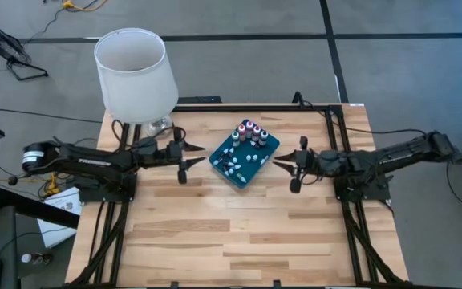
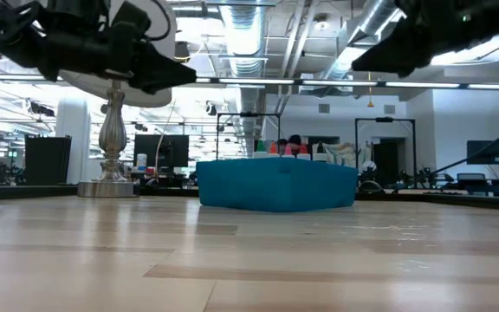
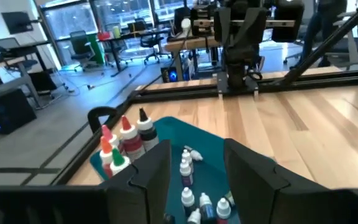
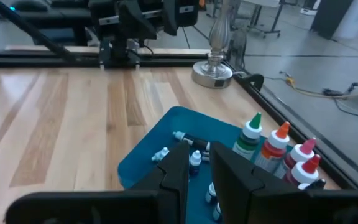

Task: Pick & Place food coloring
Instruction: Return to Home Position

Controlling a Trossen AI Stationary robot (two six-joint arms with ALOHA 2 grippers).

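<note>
Food coloring (image 1: 251,132) in teal tray (image 1: 241,180), ctr table (image 1: 215,233)

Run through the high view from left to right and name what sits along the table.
White-shaded lamp with silver base → left arm's dark two-finger tool → teal rounded rectangular tray holding small food coloring bottles → right arm's dark two-finger tool.
</note>
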